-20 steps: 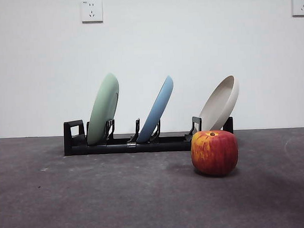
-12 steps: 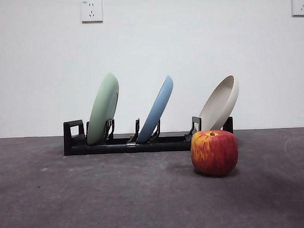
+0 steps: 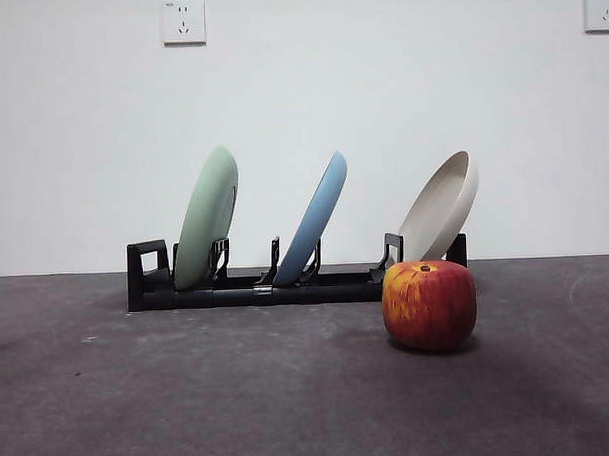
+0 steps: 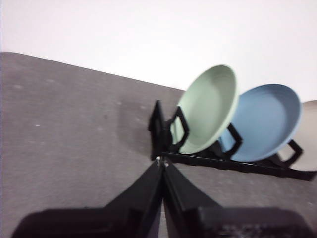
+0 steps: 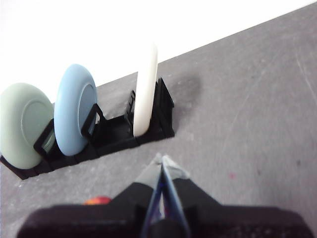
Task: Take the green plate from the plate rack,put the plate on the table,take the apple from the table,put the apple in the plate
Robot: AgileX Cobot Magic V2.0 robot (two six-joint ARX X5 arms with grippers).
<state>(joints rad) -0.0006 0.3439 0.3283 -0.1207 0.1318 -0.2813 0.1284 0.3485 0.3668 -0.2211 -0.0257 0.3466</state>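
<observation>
Now the green plate (image 3: 207, 217) leans in the plate rack (image 3: 257, 287), at its end slot beside the light blue plate (image 3: 313, 219). Nearer, the apple (image 3: 429, 305) sits on the table (image 3: 190, 392). My left claw (image 4: 161, 162) and right claw (image 5: 161, 159) are both clenched, holding nothing.

Mint green plate (image 3: 207, 218) leans in the black plate rack (image 3: 257, 287); red apple (image 3: 429, 305) sits on the table (image 3: 190, 392).

even bright light, blurred wrist views
</observation>
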